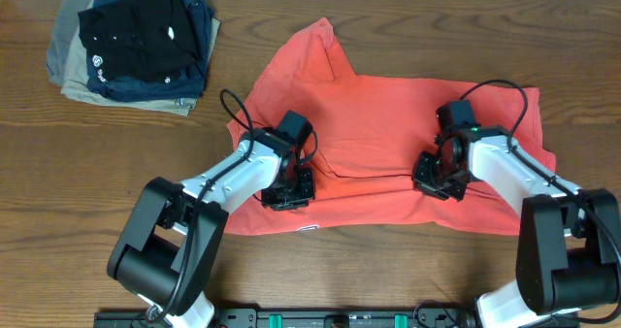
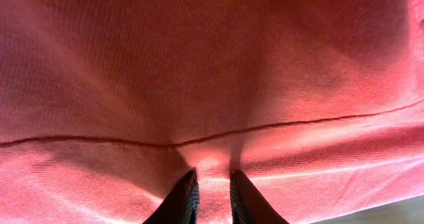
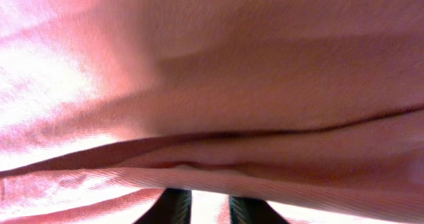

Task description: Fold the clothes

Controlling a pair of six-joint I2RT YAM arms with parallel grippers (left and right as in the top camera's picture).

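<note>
The coral-red T-shirt [image 1: 378,124] lies crumpled across the middle of the wooden table, with a fold line running between the two arms. Its lettering is hidden. My left gripper [image 1: 288,194] is down on the shirt's front left part. In the left wrist view the fingers [image 2: 213,184] stand part open over the red cloth [image 2: 212,71]. My right gripper [image 1: 437,178] is down on the shirt's right part. In the right wrist view its fingers [image 3: 211,207] stand part open, their tips hidden under a fold [image 3: 265,85].
A pile of folded black and navy garments [image 1: 146,37] on a khaki one [image 1: 70,71] sits at the back left corner. Bare table [image 1: 388,270] lies in front of the shirt. A small white tag [image 1: 309,228] shows at the shirt's front edge.
</note>
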